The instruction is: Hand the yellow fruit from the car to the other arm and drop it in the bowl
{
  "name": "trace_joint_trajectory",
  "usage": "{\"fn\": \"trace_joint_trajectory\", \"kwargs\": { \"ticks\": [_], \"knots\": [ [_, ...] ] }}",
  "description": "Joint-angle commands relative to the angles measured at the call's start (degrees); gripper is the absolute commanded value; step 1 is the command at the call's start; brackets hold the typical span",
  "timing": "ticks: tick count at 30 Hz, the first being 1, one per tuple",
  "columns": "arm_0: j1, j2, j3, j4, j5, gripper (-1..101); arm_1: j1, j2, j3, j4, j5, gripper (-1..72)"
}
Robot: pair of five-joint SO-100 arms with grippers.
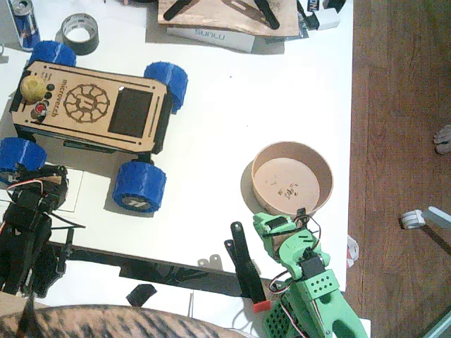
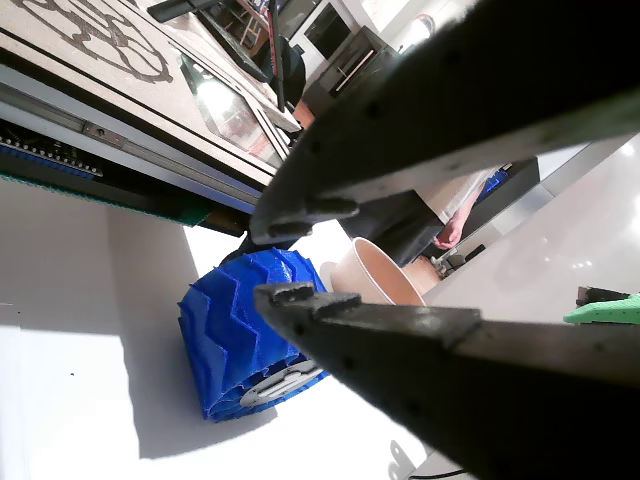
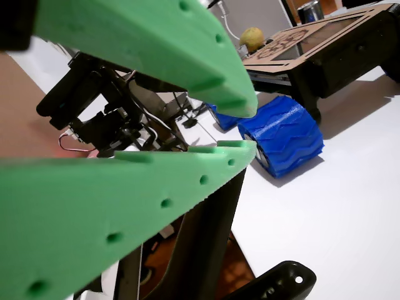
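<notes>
White table (image 1: pixel 282 91), wood floor at right of frame. Yellow fruit (image 1: pixel 32 87) is seen seated on the car (image 1: pixel 91 105) deck, upper left corner, untouched; dull yellow, roundish, likely to roll if nudged. Left claw (image 2: pixel 290 255), black, is parked lower left, slightly parted, empty. A descent from above with wider jaws is advised, clear of the buttons. Right claw (image 3: pixel 240 128), green, is slightly parted, empty, just beside the bowl (image 1: pixel 292 179) at centre right.
</notes>
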Motion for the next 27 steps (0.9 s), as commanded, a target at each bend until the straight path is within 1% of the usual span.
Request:
{"fn": "trace_joint_trajectory", "kwargs": {
  "ticks": [1,21,25,27],
  "knots": [
    [-0.18,5.63,6.24,-0.53,-0.09,4,-5.19,2.11,-0.26,2.2,-3.96,0.0],
    [0.0,5.63,6.15,-0.18,-0.09,4,-5.19,2.11,-0.26,2.2,-3.96,0.0],
    [0.79,4.92,2.11,0.35,-0.44,6,-5.19,2.11,-0.26,2.29,-3.96,0.0],
    [-0.09,-1.49,-2.46,-0.26,-0.35,6,-5.19,2.11,-0.26,2.29,-3.96,0.0]
  ]
}}
